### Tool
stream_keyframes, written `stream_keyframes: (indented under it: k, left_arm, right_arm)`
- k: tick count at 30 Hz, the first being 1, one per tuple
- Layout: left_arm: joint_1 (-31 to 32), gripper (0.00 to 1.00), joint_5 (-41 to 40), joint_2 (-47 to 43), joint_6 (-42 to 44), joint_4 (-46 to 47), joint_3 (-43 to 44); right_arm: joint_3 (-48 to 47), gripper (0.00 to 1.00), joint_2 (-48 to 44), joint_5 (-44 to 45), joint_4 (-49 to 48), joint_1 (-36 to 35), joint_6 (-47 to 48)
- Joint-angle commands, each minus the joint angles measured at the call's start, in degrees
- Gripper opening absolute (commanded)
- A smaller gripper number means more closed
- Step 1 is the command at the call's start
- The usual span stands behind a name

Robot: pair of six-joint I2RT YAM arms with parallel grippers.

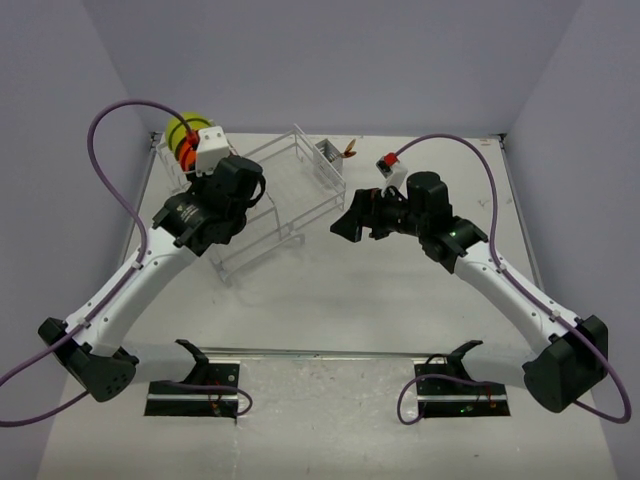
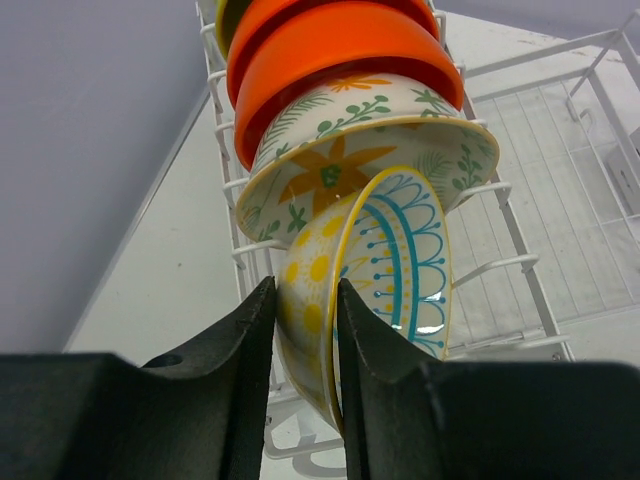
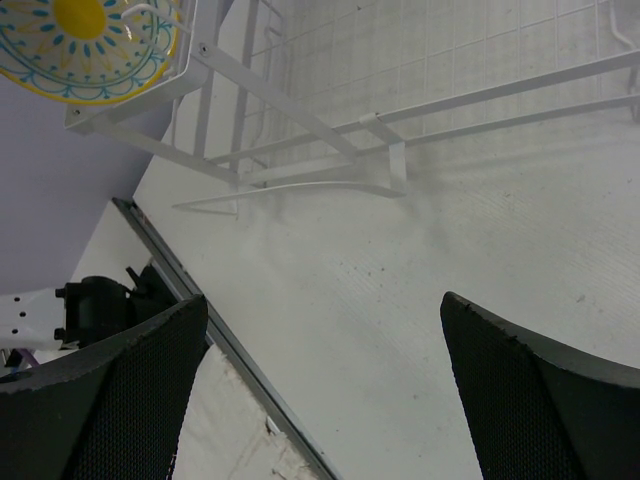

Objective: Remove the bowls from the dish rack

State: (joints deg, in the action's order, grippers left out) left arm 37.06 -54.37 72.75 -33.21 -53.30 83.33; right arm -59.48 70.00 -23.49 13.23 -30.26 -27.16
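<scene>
The white wire dish rack [image 1: 290, 190] stands at the back left of the table. Along its left end stand a lime-green bowl [image 2: 222, 14], two orange bowls [image 2: 340, 50] and a cream leaf-and-flower bowl [image 2: 340, 160]. In front of them a tilted cream bowl with yellow dots and teal arcs [image 2: 395, 260] leans among the dividers. My left gripper [image 2: 305, 300] is closing on that bowl's rim, one finger inside and one outside. My right gripper [image 3: 325, 350] is open and empty above the bare table beside the rack's near right corner [image 3: 385, 130].
A small grey cutlery basket [image 1: 328, 160] hangs on the rack's far right end, with a small orange item [image 1: 350, 150] at its right side. Purple cables loop from both arms. A metal strip [image 3: 230, 350] runs along the table's near edge.
</scene>
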Motion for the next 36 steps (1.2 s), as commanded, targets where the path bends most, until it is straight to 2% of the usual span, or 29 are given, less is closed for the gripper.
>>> stream_keyframes:
  k: [1, 2, 5, 8, 16, 26, 29, 36]
  left_arm:
    - [0.56, 0.13, 5.06, -1.03, -2.13, -0.40, -0.19]
    - [0.56, 0.05, 5.41, -1.47, -1.60, -0.14, 0.69]
    - [0.47, 0.00, 6.82, -3.04, 0.07, 0.74, 2.27]
    - [0.47, 0.00, 9.36, -5.24, 3.32, 3.90, 2.71]
    - [0.56, 0.00, 10.07, -4.90, 5.26, 2.76, 4.21]
    - [0.38, 0.00, 12.44, -4.90, 5.61, 6.01, -2.02]
    - [0.38, 0.00, 10.95, -4.55, 3.95, 5.14, -3.26]
    - [0.38, 0.00, 10.25, -7.71, 3.86, 6.10, 0.77]
  right_arm:
    - [0.16, 0.99, -1.27, 0.63, -0.40, -0.15, 1.05]
    - [0.07, 0.99, -1.27, 0.63, -0.49, -0.15, 0.97]
    - [-0.28, 0.99, -1.00, 0.46, -0.58, -0.24, 0.79]
    - [-0.54, 0.99, -0.65, 0.11, -0.93, -0.24, 0.44]
    - [-1.25, 0.99, 0.40, -1.21, -2.07, -0.15, -0.70]
    - [-3.44, 0.99, 2.42, -2.88, -1.55, -0.24, -1.67]
    - [-3.45, 0.99, 2.25, -3.76, -1.63, -0.24, -1.93]
    - [-4.50, 0.99, 2.07, -3.06, -0.14, -0.33, -1.14]
